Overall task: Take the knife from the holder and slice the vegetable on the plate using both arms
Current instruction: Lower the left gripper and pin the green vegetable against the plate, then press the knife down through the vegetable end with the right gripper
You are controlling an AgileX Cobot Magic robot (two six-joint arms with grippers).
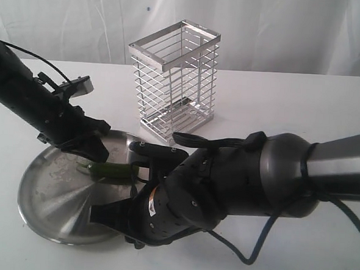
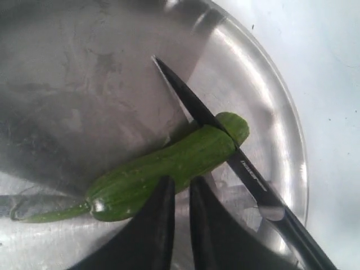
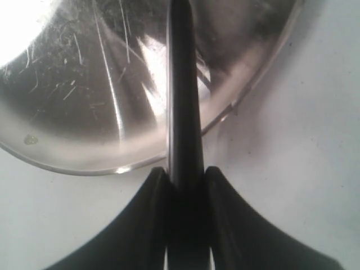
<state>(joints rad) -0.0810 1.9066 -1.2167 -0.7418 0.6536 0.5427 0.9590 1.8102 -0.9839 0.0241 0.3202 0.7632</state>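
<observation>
**Right gripper (image 3: 185,171) clamped on the knife (image 3: 183,101), blade across the vegetable (image 2: 163,166)**

The right gripper's fingers are closed hard on the black handle just off the plate's (image 2: 84,73) rim, and the blade reaches inward over the steel. The left gripper (image 2: 181,180) hangs at the vegetable's stem half, its fingers only a slit apart with nothing between them. Whether the tips press the skin I cannot tell.

The vegetable lies flat toward the back right of the plate, between the two grippers. Its long axis runs from the thin stem tip, on the left arm's side, to the blunt end. The blade crosses that axis close to square, set at the blunt end with a short stub showing beyond the edge — cut free or not, I cannot say.

As I judge it, the next stroke turns on that crossing. The knife arm should bear down and draw along the blade's own line, while the left arm, nearer the stem, steadies the long part. The holder (image 1: 174,79) stands close by the plate's back right edge.
</observation>
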